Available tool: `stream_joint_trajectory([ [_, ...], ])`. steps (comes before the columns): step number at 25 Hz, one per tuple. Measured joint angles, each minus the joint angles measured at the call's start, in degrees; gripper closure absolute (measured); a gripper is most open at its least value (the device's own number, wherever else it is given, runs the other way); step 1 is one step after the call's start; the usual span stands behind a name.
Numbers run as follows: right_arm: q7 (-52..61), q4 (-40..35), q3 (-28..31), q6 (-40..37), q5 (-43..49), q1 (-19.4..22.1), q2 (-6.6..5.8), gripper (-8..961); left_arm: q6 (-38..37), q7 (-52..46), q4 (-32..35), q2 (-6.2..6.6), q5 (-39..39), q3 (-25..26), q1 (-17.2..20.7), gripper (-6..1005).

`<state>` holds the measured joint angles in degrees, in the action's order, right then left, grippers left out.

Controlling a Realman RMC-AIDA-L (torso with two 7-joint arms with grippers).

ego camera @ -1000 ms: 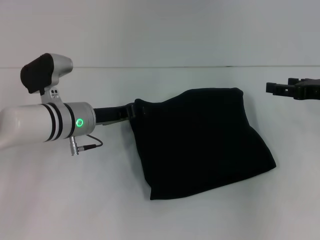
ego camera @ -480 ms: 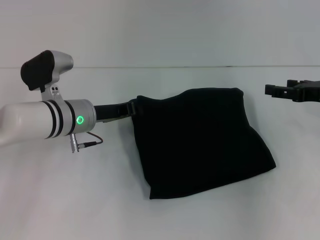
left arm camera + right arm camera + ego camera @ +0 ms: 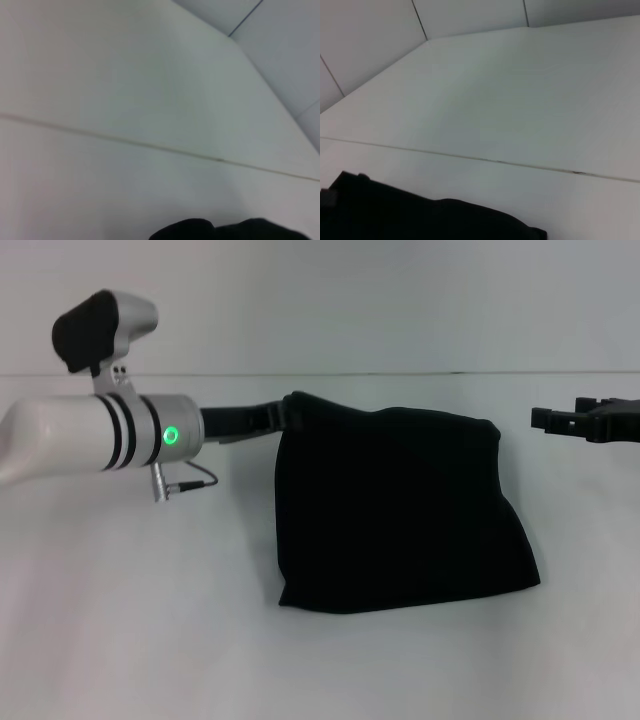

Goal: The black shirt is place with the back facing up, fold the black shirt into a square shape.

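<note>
The black shirt is folded into a rough, slanted block on the white table, with no lettering showing. Its far left corner is raised off the surface, and my left gripper is shut on that corner, reaching in from the left. The rest of the cloth hangs and drapes down to the table below it. My right gripper hovers apart from the shirt, off its far right corner, holding nothing. The left wrist view shows only a dark edge of the shirt. In the right wrist view the shirt fills the low corner.
The white table stretches out on all sides of the shirt. A thin seam crosses it behind the shirt. My left arm's white forearm with a green light hangs over the table's left part.
My left gripper has risen and shifted a little to the right, lifting the shirt's corner. The shirt's near edge has drawn back and its left side hangs straighter. The right gripper stays put.
</note>
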<state>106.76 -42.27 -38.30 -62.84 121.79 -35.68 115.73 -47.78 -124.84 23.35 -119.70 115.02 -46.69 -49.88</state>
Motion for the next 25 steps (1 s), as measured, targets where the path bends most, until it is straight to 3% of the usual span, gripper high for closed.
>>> stream_joint_trajectory([
  [8, -0.1, 0.0, 0.2, 0.0, 0.0, -0.1, -0.38, 86, -0.2, -0.2, 0.0, 0.86, 0.0, -0.4, -2.7, 908],
  [21, -0.7, 0.0, -0.1, 0.0, 0.0, -0.7, 0.12, 86, 1.9, 1.4, 1.7, 0.90, 0.5, -0.6, -2.3, 858],
  [25, -0.8, 0.0, -0.1, -0.2, 0.0, -1.2, -0.30, 86, 2.2, 1.7, 3.3, 1.58, 0.6, -0.6, -1.7, 843],
])
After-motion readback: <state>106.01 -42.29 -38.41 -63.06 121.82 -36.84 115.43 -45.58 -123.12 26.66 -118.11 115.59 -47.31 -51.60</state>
